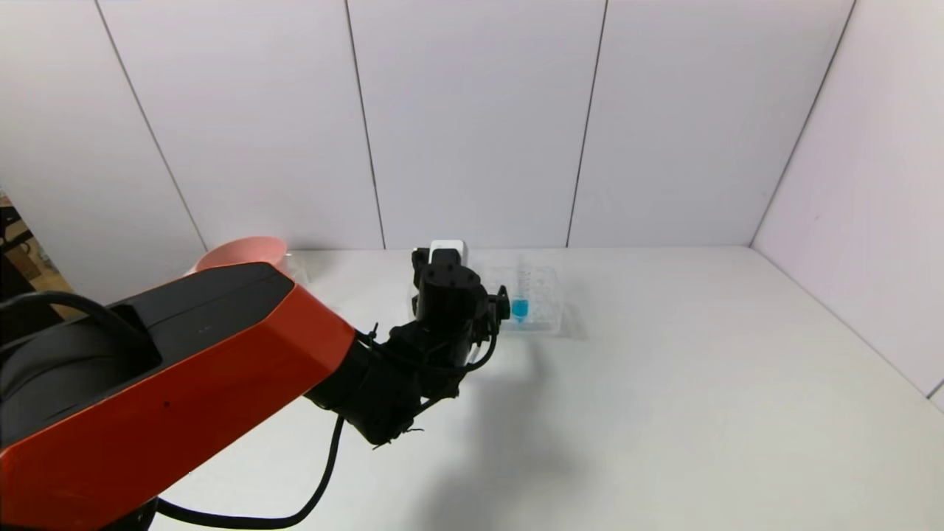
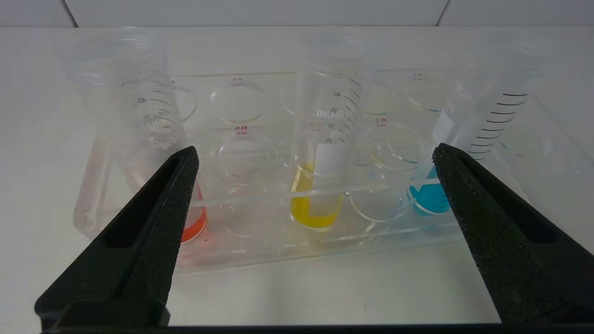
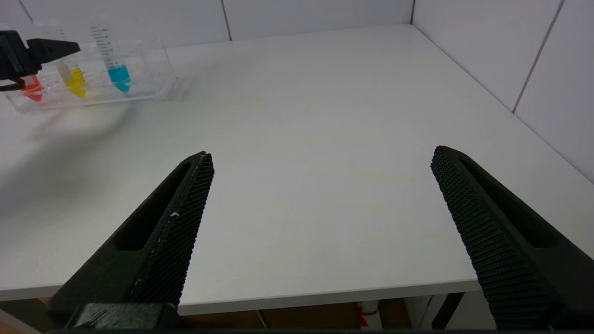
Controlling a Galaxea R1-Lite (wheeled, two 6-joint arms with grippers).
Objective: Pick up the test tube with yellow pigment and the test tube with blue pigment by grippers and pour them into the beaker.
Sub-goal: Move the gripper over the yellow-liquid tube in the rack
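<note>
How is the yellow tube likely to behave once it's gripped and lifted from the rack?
The yellow tube looks rigid and smooth, so it may slip between the open left end effector fingers. It is mostly empty, so probably light. Uncapped, it could spill if tilted. Its tapered tip means it won't stand outside the rack.

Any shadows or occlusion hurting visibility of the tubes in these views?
Head view: left gripper hides the yellow tube, casts a soft shadow on the table. Left wrist view: yellow tube framed between open fingers, blue tube partly covered. Right wrist view: right gripper open, rack distant, unshadowed.
</note>
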